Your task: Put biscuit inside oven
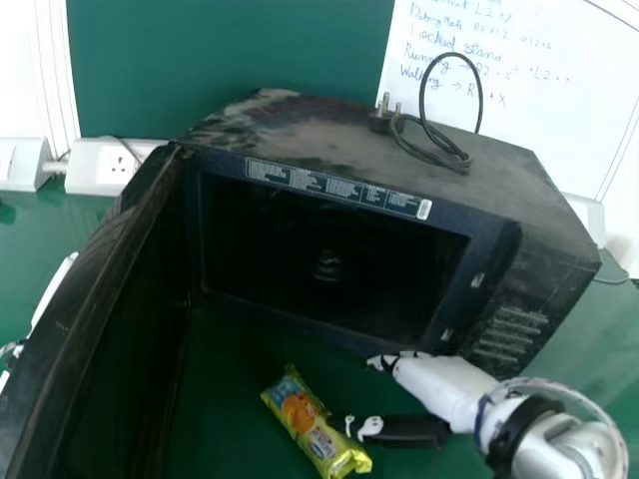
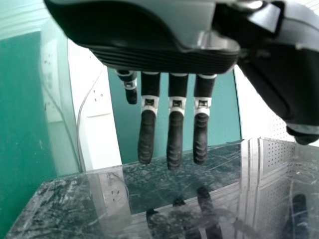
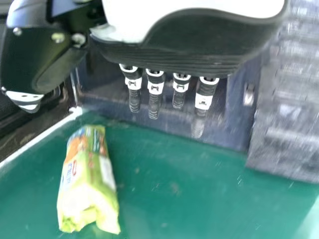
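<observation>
So the biscuit packet [image 1: 315, 429] is lying on the green tabletop [image 1: 235, 394], at 6 o'clock from the oven's mouth, angled with its far end toward 11. My guess is that it's parked there for a short lift in. The right hand [image 1: 439, 384] is at about 2 o'clock from it, low down, fingers relaxed and grasping nothing. The thumb points at the packet, so it looks lined up for a side pinch, though I can't tell if they're touching. The oven door [image 1: 90, 299] is swung wide at 9 to 10 o'clock, leaving a clear way in. The left hand [image 2: 175, 134] is by the door, released, fingers straight, maybe ready to mind it. The oven [image 1: 559, 249] has no food inside that I can see, just possibly a hub thing, but it's pretty dark. Its cable [image 1: 434, 150] sits coiled on top at 1 o'clock, probably out of the way.
</observation>
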